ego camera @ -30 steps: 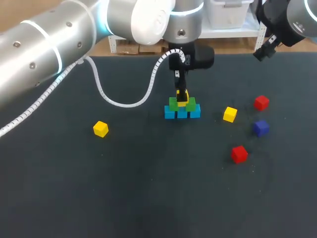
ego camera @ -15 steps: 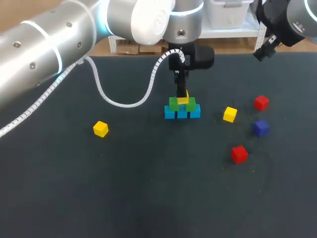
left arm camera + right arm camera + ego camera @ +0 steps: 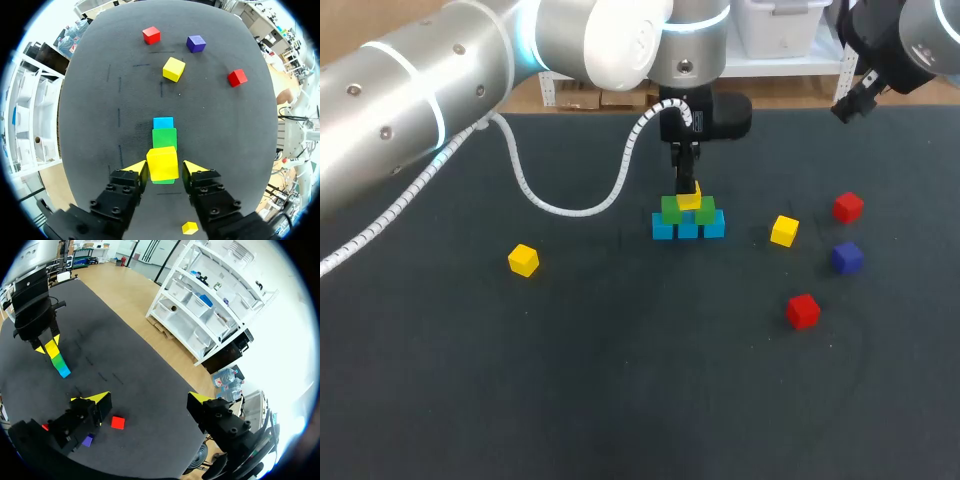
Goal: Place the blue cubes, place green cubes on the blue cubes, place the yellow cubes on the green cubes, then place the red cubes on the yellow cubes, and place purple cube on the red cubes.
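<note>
- Over the far middle of the desk [image 3: 620, 400], head view: the left gripper [image 3: 690, 187] hung straight above the stack. This was judged a vertical stance that spares the neighbouring cubes. Three blue cubes [image 3: 688, 228] formed the base row, two green cubes [image 3: 686, 211] lay on them, and the top yellow cube [image 3: 689, 200] sat astride the green pair.
- Same view, stock not yet used: a spare yellow cube [image 3: 523, 260] lay towards the left edge and a second yellow cube [image 3: 784, 230] just right of the stack. A red cube [image 3: 848, 207] and the purple cube [image 3: 847, 257] lay near the right edge, with the other red cube [image 3: 803, 310] nearer the front.
- Same view: the right gripper [image 3: 853, 103] was held above the far right corner, judged to keep it out of the build.
- Left wrist view: the fingers [image 3: 196, 167] flanked the top yellow cube closely. The pincer was judged closed and holding the cube, the cube resting on the green.
- Right wrist view: that pincer stood spread wide with nothing between its fingers. The stack showed as a short column under the left gripper, well apart.
</note>
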You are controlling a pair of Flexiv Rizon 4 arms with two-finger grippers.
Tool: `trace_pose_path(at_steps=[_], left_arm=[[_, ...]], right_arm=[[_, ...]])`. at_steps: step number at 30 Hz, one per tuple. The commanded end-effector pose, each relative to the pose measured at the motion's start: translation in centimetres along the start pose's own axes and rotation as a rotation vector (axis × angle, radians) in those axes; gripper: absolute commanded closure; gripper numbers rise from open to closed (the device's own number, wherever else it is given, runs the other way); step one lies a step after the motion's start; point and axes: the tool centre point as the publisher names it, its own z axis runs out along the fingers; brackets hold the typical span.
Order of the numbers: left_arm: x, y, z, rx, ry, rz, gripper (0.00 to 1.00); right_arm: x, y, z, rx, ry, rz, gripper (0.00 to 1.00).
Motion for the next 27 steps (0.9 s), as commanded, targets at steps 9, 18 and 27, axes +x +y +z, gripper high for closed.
trace_pose_path(at_steps=[9, 18, 27], left_arm=[[-0.1, 0.3, -0.1, 0.008, 0.01, 0.004, 0.58], [-0.1, 0.2, -0.1, 0.006, 0.009, 0.006, 0.0], [1.2, -0.5, -1.6, -0.005, 0.024, -0.013, 0.0]], right_arm=[[0.1, 0.1, 0.0, 0.006, -0.003, 0.001, 0.0], [0.1, 0.1, 0.0, 0.006, -0.003, 0.001, 0.0], [0.1, 0.1, 0.0, 0.006, -0.003, 0.001, 0.0]])
